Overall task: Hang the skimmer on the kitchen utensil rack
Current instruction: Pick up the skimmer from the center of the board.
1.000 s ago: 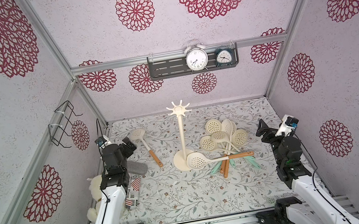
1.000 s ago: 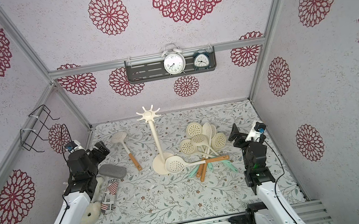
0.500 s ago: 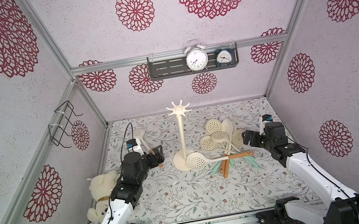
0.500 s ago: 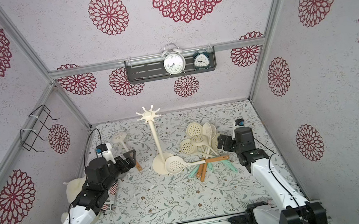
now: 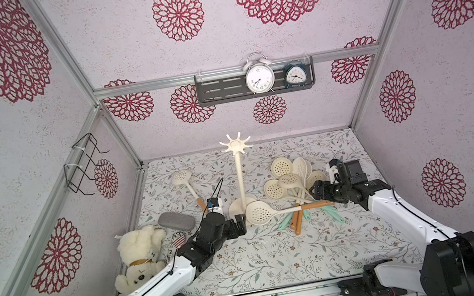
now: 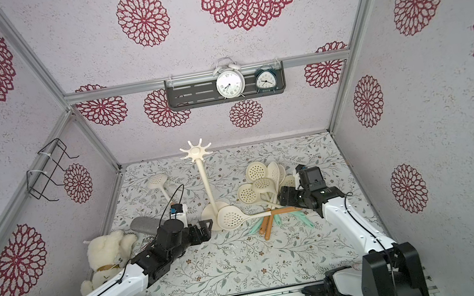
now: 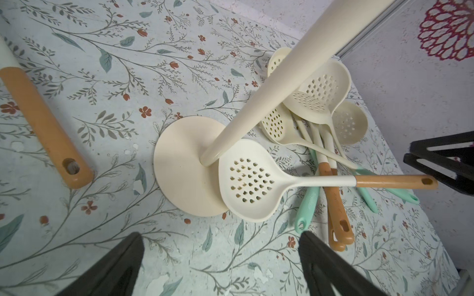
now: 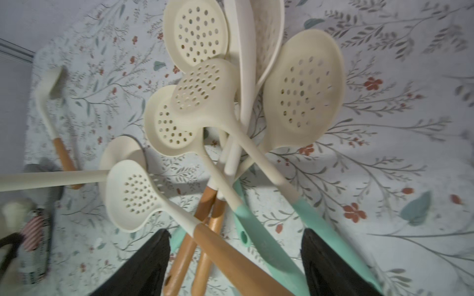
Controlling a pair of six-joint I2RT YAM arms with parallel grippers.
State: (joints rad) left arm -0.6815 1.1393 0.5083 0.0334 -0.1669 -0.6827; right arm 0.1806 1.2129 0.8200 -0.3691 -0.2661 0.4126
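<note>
Left arm (image 5: 157, 281), right arm (image 5: 402, 212): white links, black joints, black cables. Left end effector (image 7: 220, 234), right end effector (image 8: 236, 232): matte black.

One cream plastic kitchen utensil rack with star-shaped hook crown (image 5: 239, 174), two round alarm clocks (image 5: 260, 78), one white plush teddy bear (image 5: 139, 246). At least six cream perforated skimmers (image 5: 259, 213); overlapped pile, exact count unclear.

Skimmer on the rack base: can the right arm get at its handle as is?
Probably yes. The skimmer lies on top of the pile, its orange handle end right by the open right tool, with nothing across it.
</note>
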